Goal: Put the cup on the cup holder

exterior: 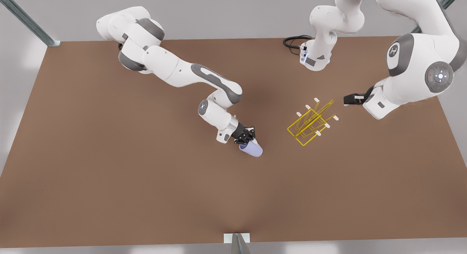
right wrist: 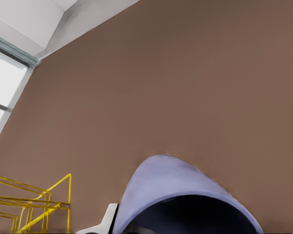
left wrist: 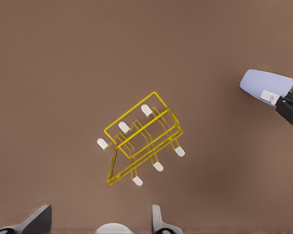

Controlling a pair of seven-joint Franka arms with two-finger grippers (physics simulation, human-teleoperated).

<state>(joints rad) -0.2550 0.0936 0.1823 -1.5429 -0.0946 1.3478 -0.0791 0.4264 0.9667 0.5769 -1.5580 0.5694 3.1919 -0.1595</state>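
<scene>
Front view: the brown matte table (exterior: pixel 109 181) spreads under both white arms. The right gripper (exterior: pixel 249 137), on the arm at the front view's left, is clamped on the small lavender-blue tapered cup (exterior: pixel 251 149), one finger at its rim; the cup hangs tilted with its body pointing away from the wrist, probably so its open mouth can later be slipped over a prong. Ahead of this gripper, well apart toward the front view's right, stands the thin yellow wire-frame cup holder (exterior: pixel 310 124), its slanted prongs tipped with white caps. Just beyond the holder, the left gripper (exterior: pixel 348 99) hovers and waits; its fingers stand spread with nothing between them.

The left wrist view looks straight down on the cup holder (left wrist: pixel 139 146), showing all six capped prongs and the rectangular base, plus the cup (left wrist: pixel 266 85) off to one side in the other arm's fingers (left wrist: pixel 269 96). The right wrist view shows the cup (right wrist: pixel 176 190) from behind its dark open mouth, with a corner of the holder (right wrist: pixel 34 204) near.
</scene>
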